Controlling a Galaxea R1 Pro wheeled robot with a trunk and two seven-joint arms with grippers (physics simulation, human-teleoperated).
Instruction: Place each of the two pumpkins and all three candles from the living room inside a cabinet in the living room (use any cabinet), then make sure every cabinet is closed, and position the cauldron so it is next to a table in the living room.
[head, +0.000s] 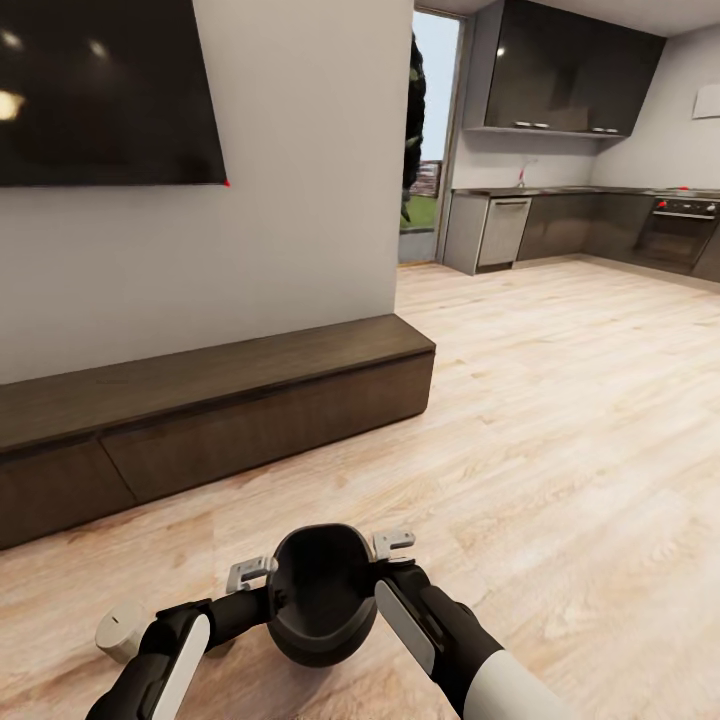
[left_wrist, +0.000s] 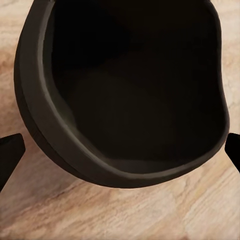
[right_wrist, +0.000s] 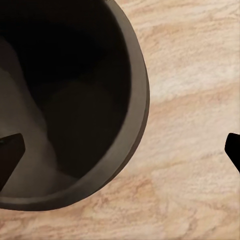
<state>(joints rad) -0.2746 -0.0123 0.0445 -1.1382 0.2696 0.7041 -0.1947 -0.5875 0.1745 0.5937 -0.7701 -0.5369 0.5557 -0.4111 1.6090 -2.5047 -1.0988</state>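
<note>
The cauldron, a black round pot with a dark inside, sits low in front of me between my two arms. My left gripper is against its left side and my right gripper against its right side. In the left wrist view the cauldron lies between the widely spread black fingertips, so that gripper is open. The right wrist view shows the cauldron's rim beside an equally spread fingertip, also open. One grey-beige candle stands on the floor left of my left arm. The dark brown cabinet runs along the wall, its fronts closed. No pumpkins are in view.
A black TV hangs above the cabinet. Pale wood floor spreads to the right towards a kitchen with dark units and an oven. A doorway opens beyond the wall's end.
</note>
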